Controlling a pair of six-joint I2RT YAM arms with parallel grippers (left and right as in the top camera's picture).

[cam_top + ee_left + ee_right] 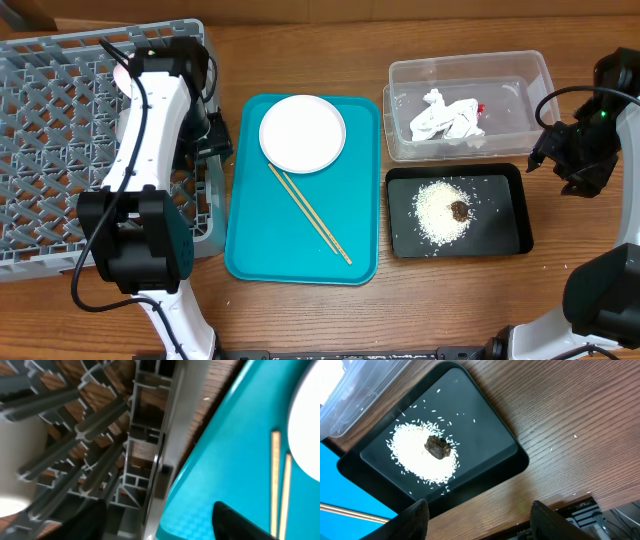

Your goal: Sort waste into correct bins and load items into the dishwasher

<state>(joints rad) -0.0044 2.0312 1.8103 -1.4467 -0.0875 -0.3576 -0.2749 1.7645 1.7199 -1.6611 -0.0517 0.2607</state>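
Waste looks sorted: crumpled white paper napkin (445, 118) and dark red wrapper (481, 107) lie in the clear plastic tub (530, 70), white rice grains (438, 208) in the black tray (505, 235). Round white plate (302, 133) and wooden chopsticks (310, 215) wait on the teal tray (255, 250), not yet in the grey lattice rack (50, 150). Left tool (157, 512) and right tool (479, 510) are open, empty.

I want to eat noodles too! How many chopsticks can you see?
2. Both chopsticks lie side by side on the teal tray, slanting away from the white plate. The left arm covers part of the grey rack, so more could hide there.
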